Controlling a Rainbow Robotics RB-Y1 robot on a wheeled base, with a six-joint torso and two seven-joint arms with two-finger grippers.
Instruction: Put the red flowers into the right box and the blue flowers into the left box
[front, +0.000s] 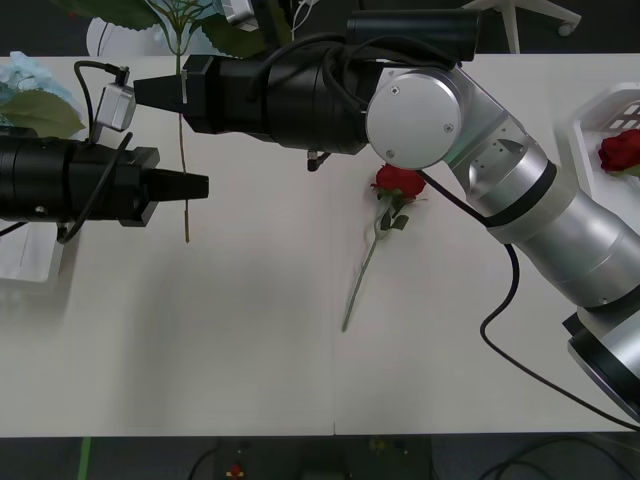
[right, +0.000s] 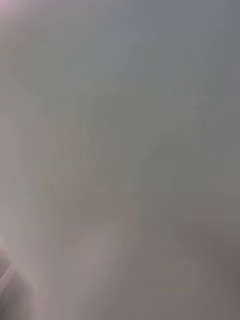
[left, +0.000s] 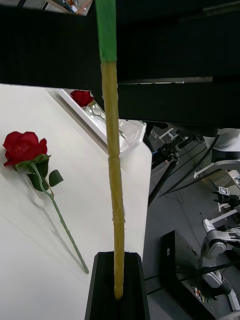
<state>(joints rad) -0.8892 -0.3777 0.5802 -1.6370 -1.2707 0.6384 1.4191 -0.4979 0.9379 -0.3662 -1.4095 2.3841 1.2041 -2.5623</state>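
1. The black left gripper (front: 196, 186) is clamped on the thin long stem (front: 184, 150) of a blue flower.
2. The black right gripper (front: 150, 92) touches that stem higher up; its grip cannot be told.
3. A loose red rose (front: 398, 182) lies mid-table.
4. Another red rose (front: 620, 150) lies in the right white plastic tray (front: 590, 125).

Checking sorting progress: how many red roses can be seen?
2. One red rose lies loose on the table mid-scene; another red rose sits in the right box. More may be hidden beyond the frame.
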